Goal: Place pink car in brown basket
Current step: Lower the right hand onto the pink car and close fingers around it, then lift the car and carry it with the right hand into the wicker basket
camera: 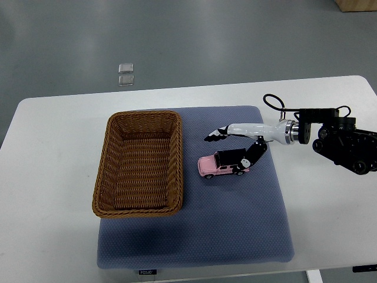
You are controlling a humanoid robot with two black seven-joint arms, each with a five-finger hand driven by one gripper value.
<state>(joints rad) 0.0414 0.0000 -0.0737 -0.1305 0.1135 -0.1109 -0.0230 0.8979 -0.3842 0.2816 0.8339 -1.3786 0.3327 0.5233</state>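
Note:
The pink toy car [219,165] with a black roof lies on the blue mat [235,230], just right of the brown wicker basket [175,159], which is empty. My right hand [227,152] reaches in from the right edge and hovers over the car. Its fingers [215,135] are spread past the car's far side. The thumb [250,158] points down at the car's right end, touching or nearly touching it. The hand is open and is not closed around the car. The left arm is out of view.
The mat lies on a white table [53,153]. The basket stands on the mat's left part. Two small clear objects [125,73] lie on the grey floor beyond the table's far edge.

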